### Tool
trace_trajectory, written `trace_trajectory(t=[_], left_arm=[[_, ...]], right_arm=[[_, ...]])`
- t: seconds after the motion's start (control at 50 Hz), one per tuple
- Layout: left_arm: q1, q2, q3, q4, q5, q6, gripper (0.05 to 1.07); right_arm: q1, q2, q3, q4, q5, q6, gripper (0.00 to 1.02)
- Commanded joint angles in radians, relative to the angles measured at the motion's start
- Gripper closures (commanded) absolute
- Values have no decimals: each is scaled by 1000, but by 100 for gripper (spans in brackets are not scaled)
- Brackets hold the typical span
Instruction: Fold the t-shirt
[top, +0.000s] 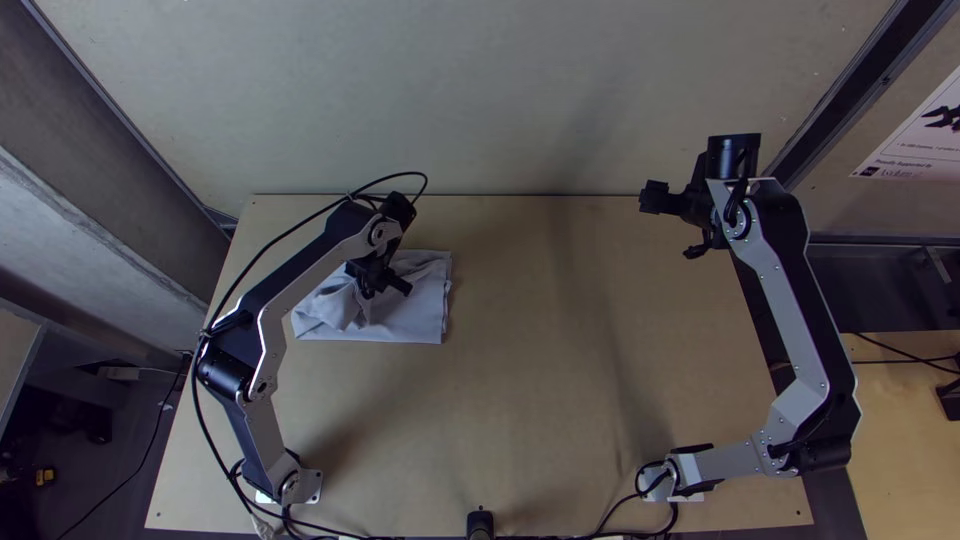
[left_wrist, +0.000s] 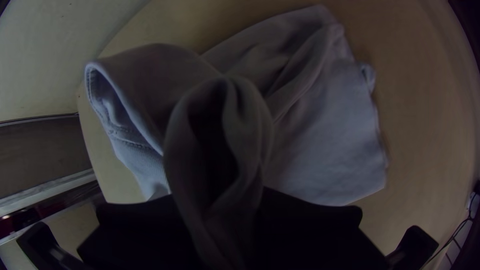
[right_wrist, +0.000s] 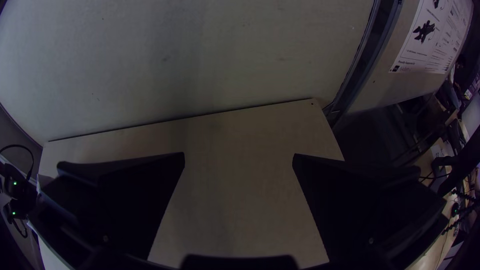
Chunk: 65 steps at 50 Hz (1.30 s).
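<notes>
Top view: pale T-shirt (top: 408, 322) bunched, part-folded, on far L area of the surface (top: 530, 400); L arm (top: 322, 266) over it, R arm (top: 786, 315) well apart. L wrist view: L jaws clamped on a raised pinch of cloth. R wrist view: R jaws wide apart, holding nothing. Folding's prob. mid-way; next, I'd say, draw pinch across, lay flat, release.

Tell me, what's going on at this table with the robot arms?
The robot's left tool is pinching up a fold of the pale t-shirt, which lies on the wooden table. The right tool is open and empty, near the table's far edge. The shirt is rumpled and overlaps itself in places; it isn't neatly folded yet.
</notes>
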<state>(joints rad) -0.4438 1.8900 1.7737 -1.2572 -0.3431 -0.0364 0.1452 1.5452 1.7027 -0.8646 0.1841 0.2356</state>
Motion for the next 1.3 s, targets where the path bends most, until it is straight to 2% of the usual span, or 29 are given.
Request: trace_trajectory(t=[0.0,0.02,0.08,0.12,0.2,0.26,0.36,0.42,0.52,0.78,0.88,0.96,1.1,1.28], left_arm=[[-36,44,67,-44,35,-48,74],[-41,54,76,-47,42,-56,64],[-64,89,109,-62,82,-83,21],[-76,118,138,-68,98,-111,11],[-105,190,254,-85,135,-206,10],[-110,242,351,-88,227,-272,10],[-99,276,458,-59,441,-341,10],[-96,271,475,-30,515,-350,10],[-96,258,483,-24,547,-344,10],[-82,198,440,-50,539,-321,10],[-65,147,398,-30,486,-304,10],[-42,101,372,-13,434,-258,10],[31,-32,306,76,438,-177,10],[152,-149,300,85,449,-77,10]], right_arm=[[-12,-37,-34,1,0,-1,3],[-12,-39,-40,1,0,-4,3],[-12,-46,-57,1,0,-4,3],[-9,-51,-71,1,0,-4,3],[2,-65,-109,3,0,-4,3],[11,-77,-140,7,0,-4,3],[24,-92,-175,9,0,-5,3],[27,-100,-179,10,0,-7,3],[21,-108,-172,10,0,-19,3],[4,-114,-115,24,2,-64,3],[-4,-119,-97,55,0,-79,3],[-7,-122,-77,67,0,-94,3],[-30,-125,-29,119,0,-105,3],[-79,-120,67,136,-25,-137,3]])
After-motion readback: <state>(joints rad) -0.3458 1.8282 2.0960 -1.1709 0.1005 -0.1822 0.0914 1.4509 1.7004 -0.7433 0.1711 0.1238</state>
